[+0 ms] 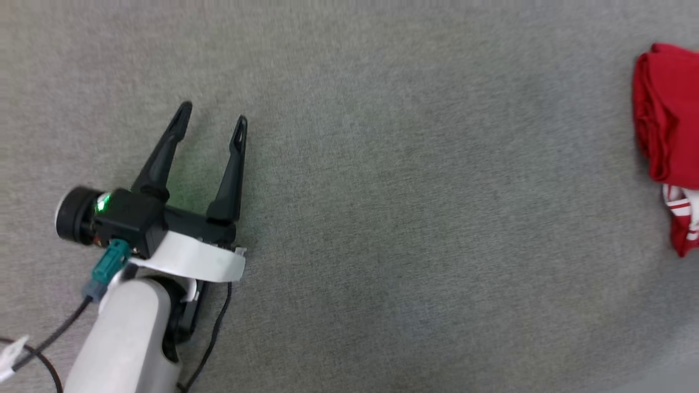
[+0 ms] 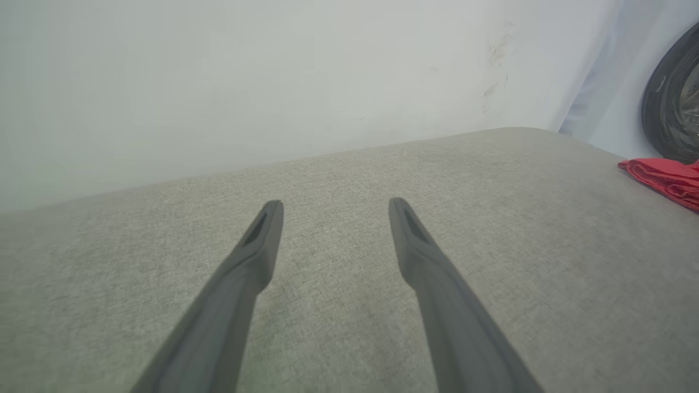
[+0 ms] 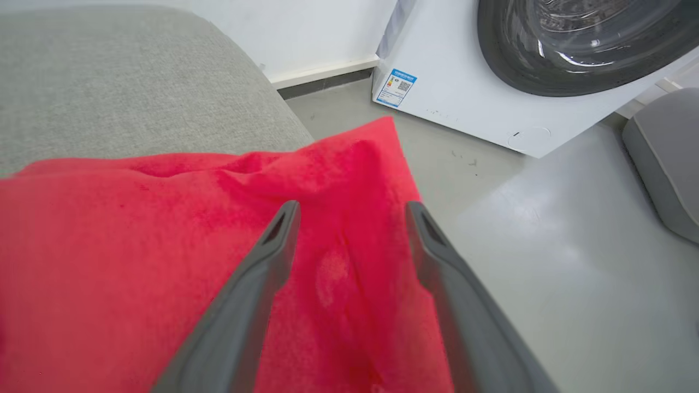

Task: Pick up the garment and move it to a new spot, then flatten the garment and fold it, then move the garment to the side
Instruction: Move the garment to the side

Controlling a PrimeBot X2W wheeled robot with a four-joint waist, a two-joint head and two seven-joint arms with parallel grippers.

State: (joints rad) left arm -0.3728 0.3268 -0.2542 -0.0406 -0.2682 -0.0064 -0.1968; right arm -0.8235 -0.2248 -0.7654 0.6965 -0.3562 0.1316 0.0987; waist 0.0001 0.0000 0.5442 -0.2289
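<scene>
Red garment lies folded at the right edge of the grey cushion. Both claws stand spread: the right gripper just over the cloth, the left gripper well apart over bare cushion. Lift your right arm straight up so neither tip drags the fold.

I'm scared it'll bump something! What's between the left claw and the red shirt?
Just bare grey fabric between the left gripper and the red shirt, seen in the head view.

Wide-spread right claw above red garment on grey fabric surface, washing machine beyond
</scene>
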